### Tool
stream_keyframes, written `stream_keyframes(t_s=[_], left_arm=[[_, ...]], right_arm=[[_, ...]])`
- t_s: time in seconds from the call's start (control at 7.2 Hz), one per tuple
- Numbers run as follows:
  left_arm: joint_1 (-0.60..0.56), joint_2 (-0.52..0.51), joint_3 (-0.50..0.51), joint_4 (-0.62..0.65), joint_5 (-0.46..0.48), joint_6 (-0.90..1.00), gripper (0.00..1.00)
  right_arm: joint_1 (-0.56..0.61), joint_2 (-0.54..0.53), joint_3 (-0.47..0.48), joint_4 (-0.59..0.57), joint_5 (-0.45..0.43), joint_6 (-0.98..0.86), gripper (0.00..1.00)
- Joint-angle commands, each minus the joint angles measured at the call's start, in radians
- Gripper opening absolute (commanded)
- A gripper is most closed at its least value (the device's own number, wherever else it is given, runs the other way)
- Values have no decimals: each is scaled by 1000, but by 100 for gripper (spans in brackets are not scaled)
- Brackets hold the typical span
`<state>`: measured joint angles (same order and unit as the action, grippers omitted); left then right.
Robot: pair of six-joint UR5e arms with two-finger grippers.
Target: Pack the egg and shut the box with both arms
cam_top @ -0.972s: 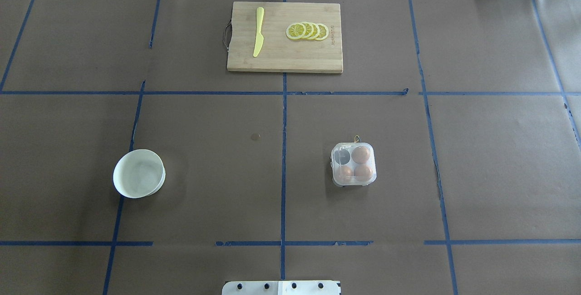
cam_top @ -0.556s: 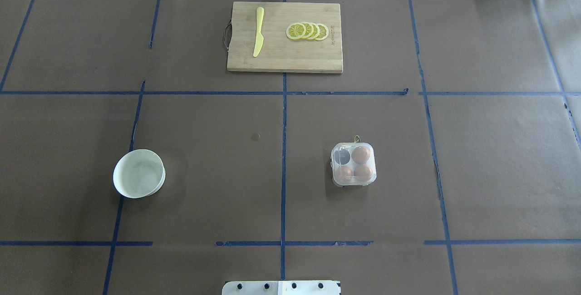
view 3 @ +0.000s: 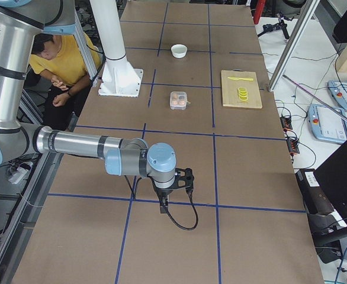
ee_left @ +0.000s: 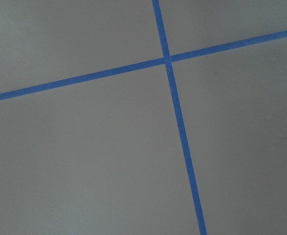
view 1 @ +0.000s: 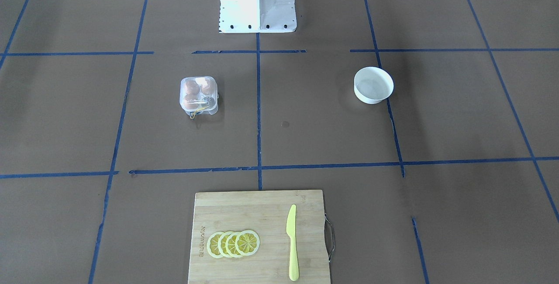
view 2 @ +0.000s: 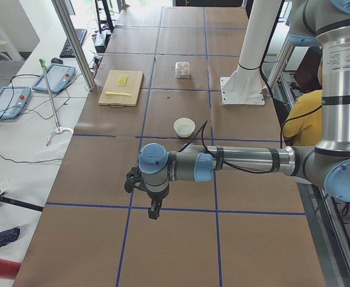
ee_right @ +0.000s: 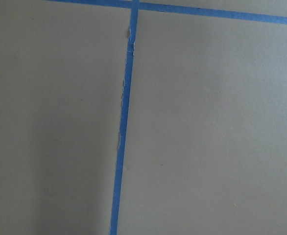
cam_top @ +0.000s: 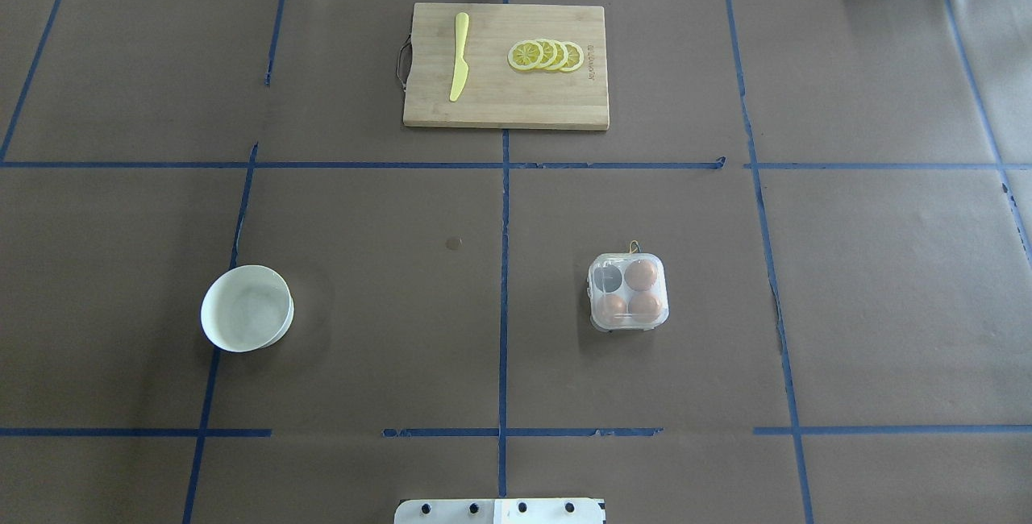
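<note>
The clear plastic box (cam_top: 628, 292) stands right of the table's middle, with its lid down as far as I can see. It holds three brown eggs (cam_top: 642, 274) and one cell looks dark and empty. It also shows in the front view (view 1: 198, 95), with its yellow loop (view 1: 197, 110) at the edge toward the cutting board. No loose egg is in view. My left gripper (view 2: 153, 211) hangs well above the table's left end and my right gripper (view 3: 162, 205) over the right end. Both are far from the box, and I cannot tell whether they are open or shut.
A white bowl (cam_top: 246, 308) stands at the left and looks empty. A wooden cutting board (cam_top: 505, 105) with a yellow knife (cam_top: 459, 56) and lemon slices (cam_top: 546, 55) lies at the far middle. Both wrist views show only brown paper and blue tape lines. A person in yellow sits behind the base.
</note>
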<state>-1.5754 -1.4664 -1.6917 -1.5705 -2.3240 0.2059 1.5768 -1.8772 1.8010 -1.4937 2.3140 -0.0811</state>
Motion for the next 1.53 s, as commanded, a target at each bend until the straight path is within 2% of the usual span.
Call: stream_keyframes(t_s=[0.0,1.11,1.39], left_arm=[[0,-2,0,0,0,1,100],[0,-3,1,-2,0,1,100],[0,-2,3,-2,2,1,100]], right_arm=[[8,1,-5,-7,-11,-8,100],[6,20,-6,-6,-11,-8,100],[6,20,-52,0,1,-9,100]])
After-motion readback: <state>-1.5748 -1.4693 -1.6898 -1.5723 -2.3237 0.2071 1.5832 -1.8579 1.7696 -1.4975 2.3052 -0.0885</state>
